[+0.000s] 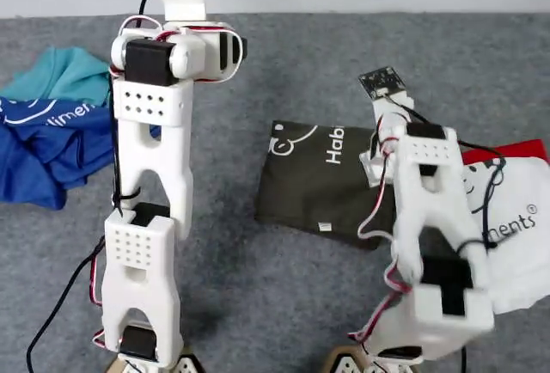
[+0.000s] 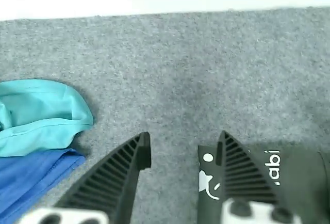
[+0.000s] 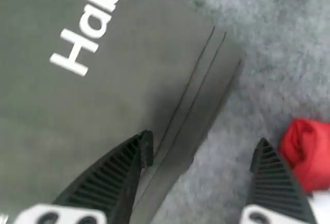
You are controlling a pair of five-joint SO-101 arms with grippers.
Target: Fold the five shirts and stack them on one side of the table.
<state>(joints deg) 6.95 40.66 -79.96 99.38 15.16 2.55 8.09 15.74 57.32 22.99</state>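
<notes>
**High view**
- Table (image 1: 292, 64): covered in a grey, carpet-like surface.
- Left arm (image 1: 150, 158): on the left, stretched toward the far edge.
- Right arm (image 1: 430, 218): on the right, above the right edge of the dark shirt.
- Dark shirt (image 1: 314, 184): folded into a flat rectangle with white print facing up. It lies right of centre, between the arms.
- Teal shirt (image 1: 69, 76): crumpled at the far left, touching the blue shirt.
- Blue shirt (image 1: 43, 149): a crumpled heap at the left edge.
- White shirt (image 1: 516, 227): at the right edge, partly behind the right arm.
- Red shirt (image 1: 511, 151): a strip at the white shirt's far side, touching it.

**Left wrist view**
- Left gripper (image 2: 184, 144): fingers parted with nothing between them, above bare table (image 2: 206, 64).
- Dark shirt (image 2: 294, 177): a printed corner lies by one finger.
- Teal shirt (image 2: 41, 110): off to the other finger's side, resting on the blue shirt (image 2: 31, 177).

**Right wrist view**
- Right gripper (image 3: 204, 141): open and holding nothing.
- Dark shirt (image 3: 103, 79): flat, with its layered edge running between the fingers. One finger is over it, and I cannot tell whether they touch.
- Red shirt (image 3: 307, 152): a bunched bit just beside the other finger.
- Table (image 3: 278, 53): bare grey between the two shirts.
</notes>
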